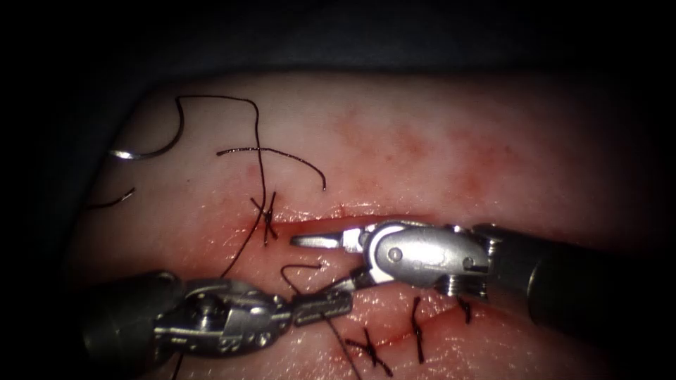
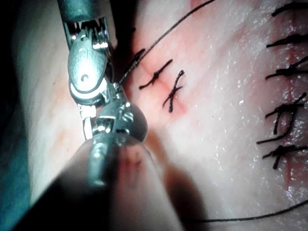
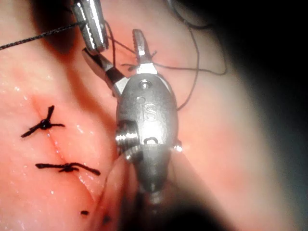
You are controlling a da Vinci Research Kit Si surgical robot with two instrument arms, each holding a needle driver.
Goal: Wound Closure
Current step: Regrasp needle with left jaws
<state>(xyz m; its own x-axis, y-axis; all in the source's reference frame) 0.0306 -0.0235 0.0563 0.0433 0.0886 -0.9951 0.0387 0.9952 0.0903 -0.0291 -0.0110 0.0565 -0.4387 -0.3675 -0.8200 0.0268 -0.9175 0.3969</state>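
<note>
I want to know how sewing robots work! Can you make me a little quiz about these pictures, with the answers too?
1. True or false: the needle is stuck in the tissue.
2. What does the left tool hold? A) the needle B) the thread C) nothing
3. Fill in: the jaws of the right tool are ____.

Key:
1. False. It lies on the tissue's surface, to the left of the cut, and neither tool holds it.
2. B. Its jaws look shut on the thread.
3. Open. They hold nothing.
</note>
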